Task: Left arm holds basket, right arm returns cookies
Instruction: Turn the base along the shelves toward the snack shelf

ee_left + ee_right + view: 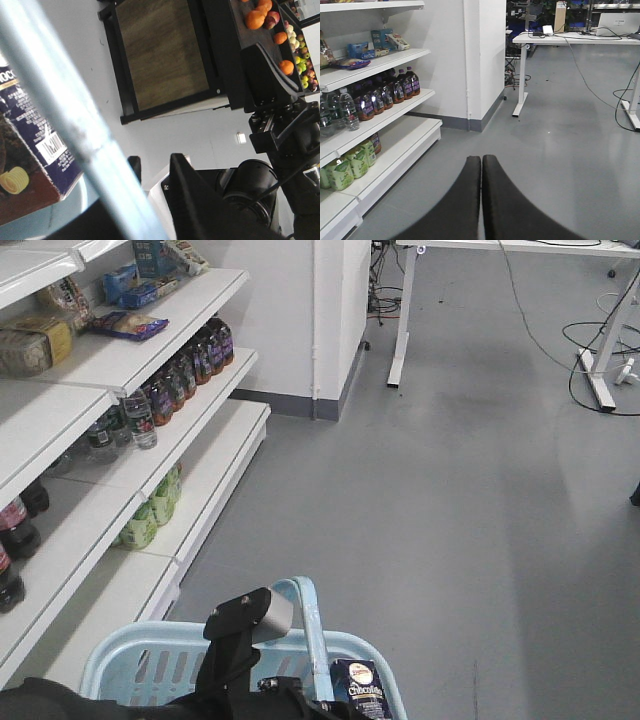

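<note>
The light blue basket [130,665] is at the bottom of the front view, its hoop handle [312,625] standing up. My left gripper [245,635], black with a silver-grey block on top, is shut on that handle. In the left wrist view the handle [75,125] runs as a blurred pale bar between the fingers [192,195]. The cookies [358,692], a dark navy box, stand inside the basket at its right side, and the barcode side of the cookies [35,150] faces the left wrist camera. My right gripper [481,159] is shut on nothing above the grey floor.
White shelves [150,350] line the left with dark bottles [190,365], water bottles [135,415], green cartons [150,510] and snack packs. A white pillar [300,320] stands behind them. A white desk [405,310] and floor cables [600,350] are at the back right.
</note>
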Tool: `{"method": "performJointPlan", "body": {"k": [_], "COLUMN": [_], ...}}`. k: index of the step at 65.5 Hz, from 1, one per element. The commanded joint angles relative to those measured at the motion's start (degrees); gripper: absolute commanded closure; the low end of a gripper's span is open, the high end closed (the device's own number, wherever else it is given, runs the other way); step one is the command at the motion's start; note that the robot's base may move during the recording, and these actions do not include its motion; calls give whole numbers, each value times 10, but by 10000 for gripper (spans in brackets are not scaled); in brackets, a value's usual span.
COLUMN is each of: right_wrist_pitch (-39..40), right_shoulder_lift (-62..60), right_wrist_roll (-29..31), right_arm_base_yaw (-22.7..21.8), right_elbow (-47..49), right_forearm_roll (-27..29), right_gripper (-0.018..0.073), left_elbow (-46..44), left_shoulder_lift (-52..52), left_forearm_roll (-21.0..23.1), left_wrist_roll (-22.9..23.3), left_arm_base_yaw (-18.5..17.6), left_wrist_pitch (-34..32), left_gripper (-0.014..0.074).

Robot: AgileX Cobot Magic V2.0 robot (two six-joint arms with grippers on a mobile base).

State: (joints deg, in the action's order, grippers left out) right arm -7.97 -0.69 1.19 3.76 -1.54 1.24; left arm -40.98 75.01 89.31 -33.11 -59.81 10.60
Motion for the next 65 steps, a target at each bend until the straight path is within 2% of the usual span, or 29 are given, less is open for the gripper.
{"method": "performJointPlan", "body": {"k": [1, 65], "right_wrist_pitch": [40, 40], "right_shoulder_lift": [-10, -10], "right_wrist_roll": [3, 3], "right_arm_base_yaw": [0, 0], "right_elbow": [-2, -2], "right_forearm_roll": [-1, -1], "right_gripper": [570, 570], "left_elbow": [-18, -18], "left_shoulder_lift": [-19, -19], "left_forearm_roll": [6, 6], "left_wrist_roll": [-5, -5], "left_arm_base_yaw": [-1, -1], "left_wrist_pitch": [5, -1], "left_gripper": [603, 603]}}
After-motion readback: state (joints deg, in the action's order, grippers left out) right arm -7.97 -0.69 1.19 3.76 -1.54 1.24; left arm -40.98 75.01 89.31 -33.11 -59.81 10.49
